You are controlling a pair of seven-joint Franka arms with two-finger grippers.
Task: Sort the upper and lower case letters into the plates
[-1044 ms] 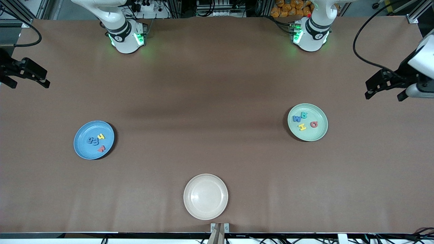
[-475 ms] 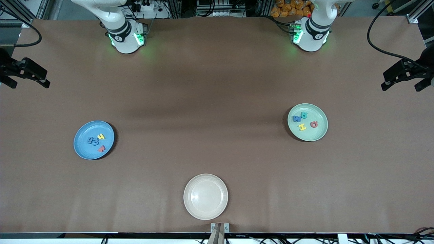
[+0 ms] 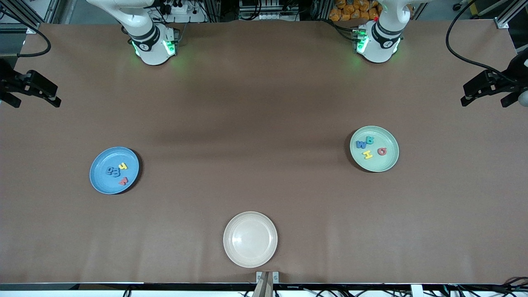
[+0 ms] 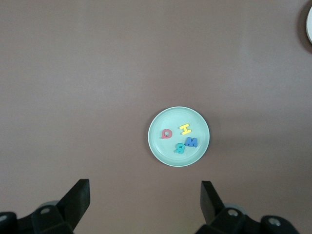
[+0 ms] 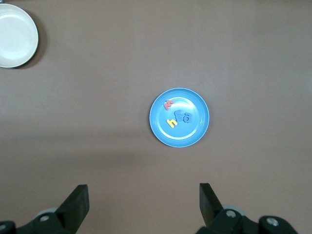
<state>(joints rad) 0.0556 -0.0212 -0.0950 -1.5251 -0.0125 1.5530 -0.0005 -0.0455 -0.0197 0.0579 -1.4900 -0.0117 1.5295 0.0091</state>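
Note:
The blue plate [image 3: 114, 170] lies toward the right arm's end of the table and holds several letters [image 3: 117, 171]: two blue, a yellow, a red. It also shows in the right wrist view [image 5: 179, 117]. The mint green plate [image 3: 374, 148] lies toward the left arm's end and holds several letters [image 3: 369, 147]: blue, teal, yellow, red. It also shows in the left wrist view [image 4: 178, 136]. My left gripper [image 3: 484, 97] is open and empty, high over the table's edge at its own end. My right gripper [image 3: 35, 97] is open and empty, high over the edge at its own end.
An empty cream-white plate [image 3: 250, 239] lies near the table's front edge, midway between the two ends. It shows at the edge of the right wrist view [image 5: 14, 35]. The arm bases [image 3: 153, 43] stand along the table's back edge.
My left gripper has drawn away from the mint green plate toward its end of the table, then settled. The right arm and the plates have not moved.

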